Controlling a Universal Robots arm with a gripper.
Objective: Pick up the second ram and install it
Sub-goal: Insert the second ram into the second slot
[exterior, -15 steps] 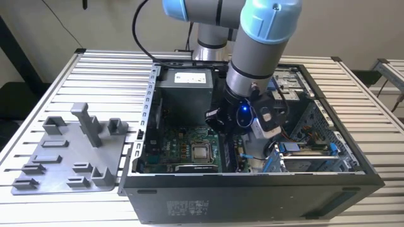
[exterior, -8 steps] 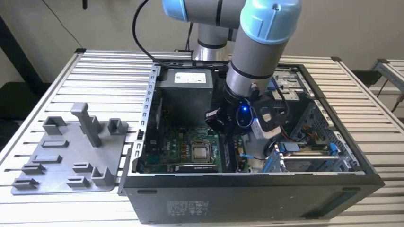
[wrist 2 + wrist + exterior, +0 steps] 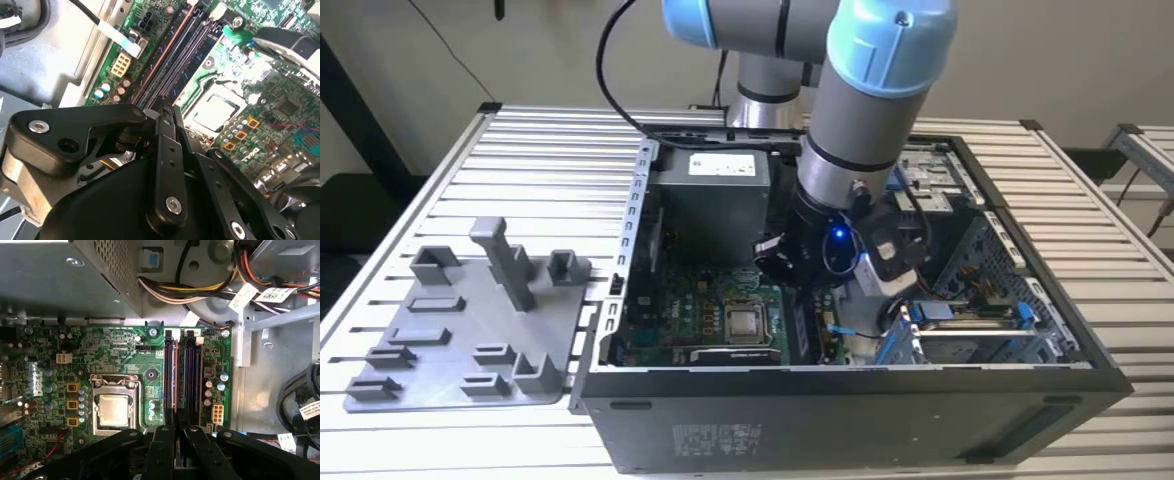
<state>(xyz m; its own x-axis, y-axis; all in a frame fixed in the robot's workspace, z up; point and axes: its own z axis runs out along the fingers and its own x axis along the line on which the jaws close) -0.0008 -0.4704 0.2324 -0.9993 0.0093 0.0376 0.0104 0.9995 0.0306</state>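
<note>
In the exterior view, the robot arm (image 3: 854, 130) reached down into an open computer case (image 3: 854, 400) standing on a slatted metal counter (image 3: 534, 150). A grey fixture tray (image 3: 467, 330) with upright posts lay on the counter beside the case, toward the exterior view's left. The claw (image 3: 821, 275) hung low over the green motherboard (image 3: 707, 320), next to the CPU socket (image 3: 747, 322).

The second wrist view looked along the claw's black linkage. Its fingers (image 3: 167, 127) were pressed close together at the near end of the long memory slots (image 3: 175, 55). Whether they pinched anything could not be told.

The first wrist view looked straight down on the motherboard. The second ram (image 3: 173, 375), a thin stick with a reddish edge, stood in a slot farther from the CPU socket (image 3: 114, 410). Its near end ran right up under the claw (image 3: 176, 432), whose fingers sat narrowly apart on either side of it.
</note>
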